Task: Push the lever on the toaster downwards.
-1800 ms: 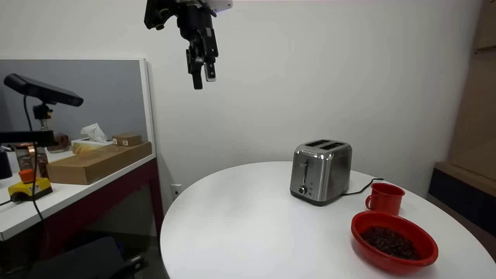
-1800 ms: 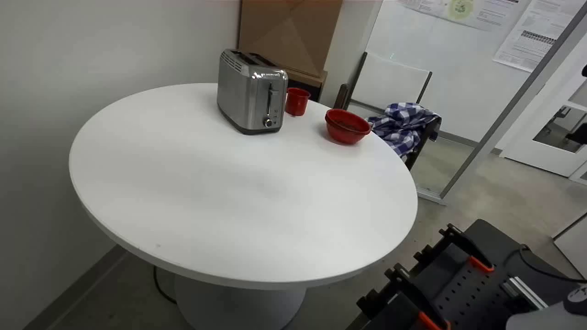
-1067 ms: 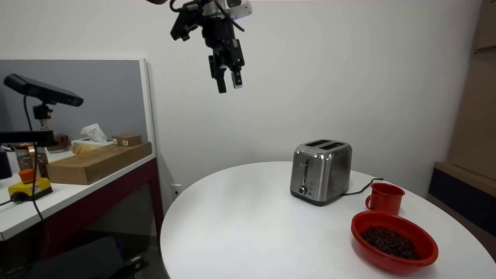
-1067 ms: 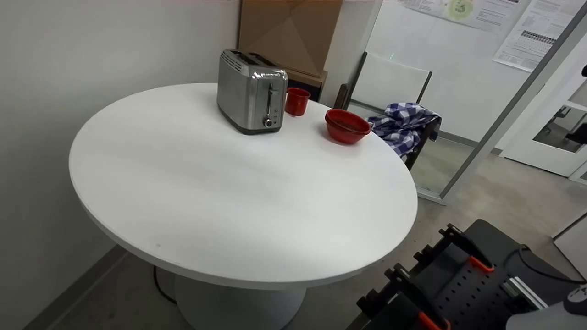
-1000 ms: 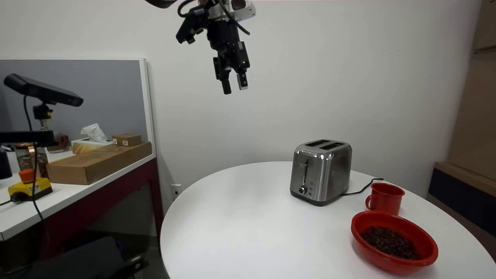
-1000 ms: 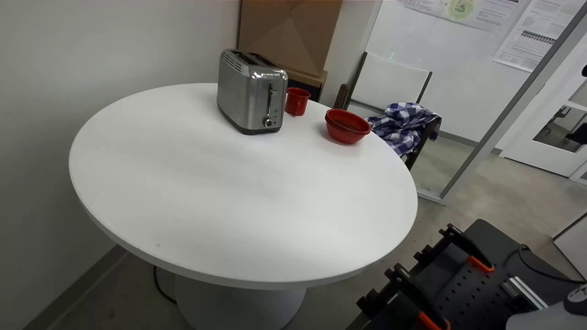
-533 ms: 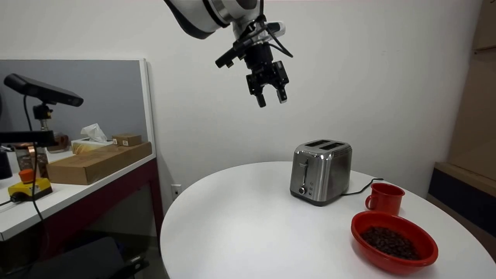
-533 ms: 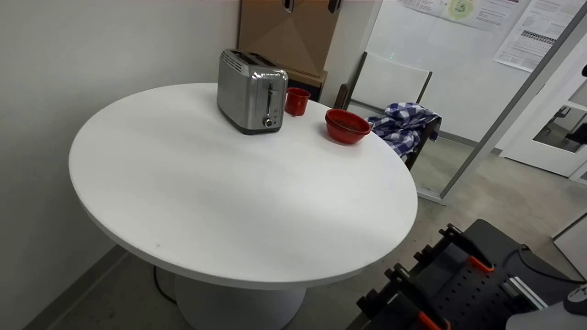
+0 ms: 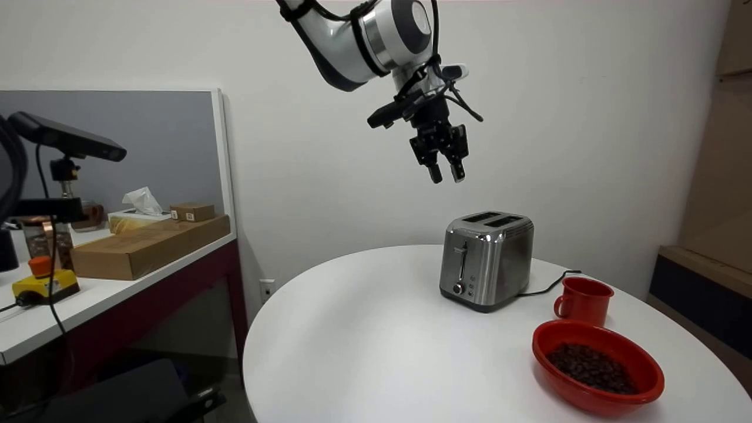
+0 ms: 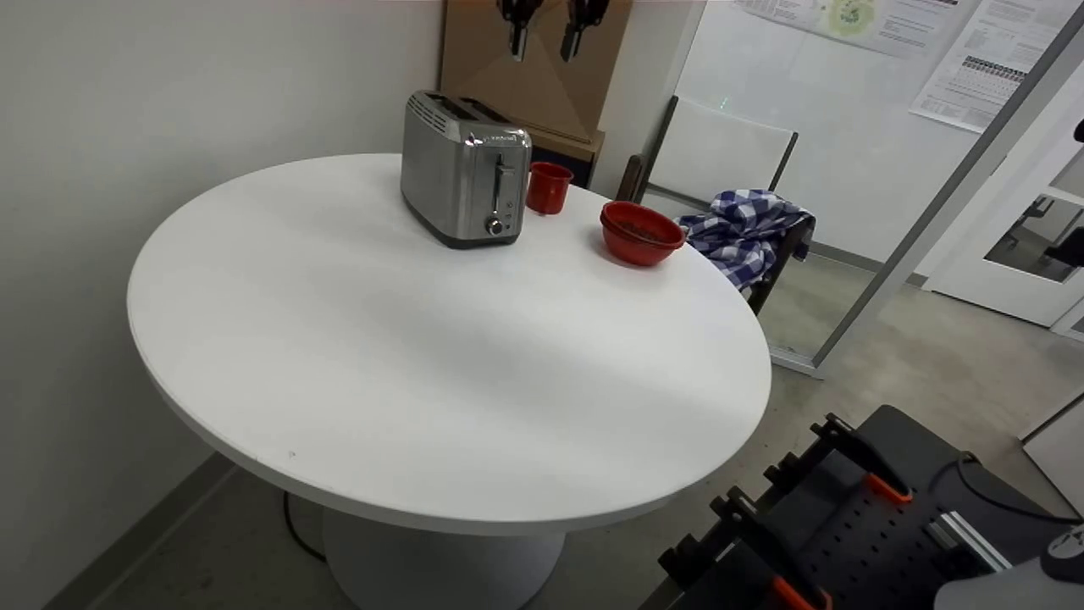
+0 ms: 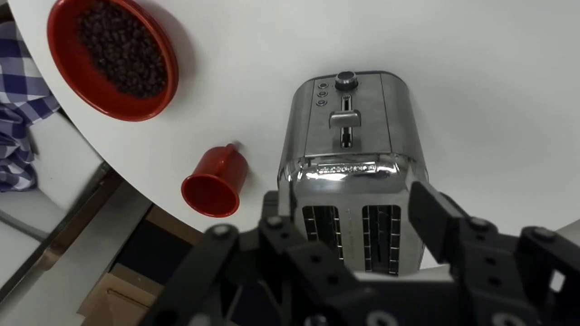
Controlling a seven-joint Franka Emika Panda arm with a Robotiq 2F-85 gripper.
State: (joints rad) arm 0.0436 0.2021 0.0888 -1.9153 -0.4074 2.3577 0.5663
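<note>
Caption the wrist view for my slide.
Two-slot toaster, lever untouched, seen past the open Robotiq gripper, with a red mug and a red bowl of dark beans nearby.

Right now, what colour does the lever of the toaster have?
The lever is metallic silver-grey; it shows best in the wrist view.

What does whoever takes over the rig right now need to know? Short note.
Black two-fingered gripper: open, holding nothing, higher than the boxy silver metal toaster and clear of it.
Toaster: upright on the round white table.
Small grey metal lever: on the toaster, in the upper part of its vertical slot.
Done: lever not pressed down yet.
Left: bring the gripper to the lever and push it down.
</note>
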